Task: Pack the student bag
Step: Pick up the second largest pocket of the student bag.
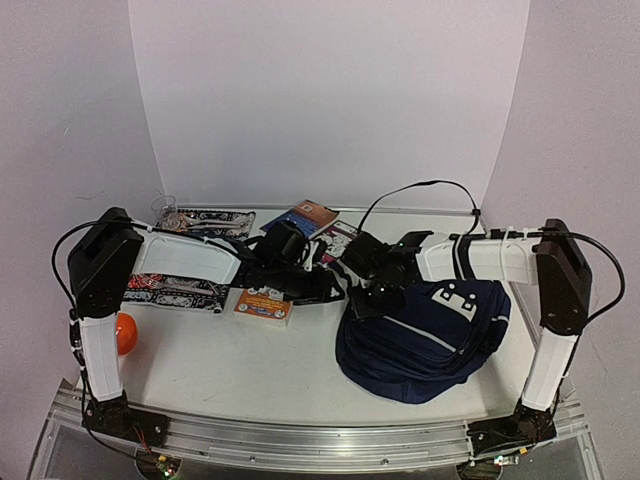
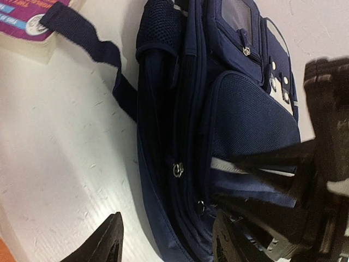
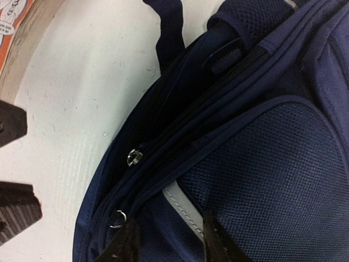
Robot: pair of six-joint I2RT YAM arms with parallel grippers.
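Setting: a robotics lab test cell. You see a white-and-black jointed left arm [image 1: 100,355] and a matching right arm [image 1: 553,370], both bolted to a grooved aluminium rail [image 1: 320,440] at the near edge of a scuffed white tabletop [image 1: 250,350]. Plain pale backdrop panels [image 1: 320,100] wall the table in on three sides. A loose black cable [image 1: 432,183] loops across the back. A navy-blue fabric student bag [image 1: 430,340] and a small orange ball [image 1: 125,333] lie on the table.

Left end effector [image 2: 169,221] — jaws apart.
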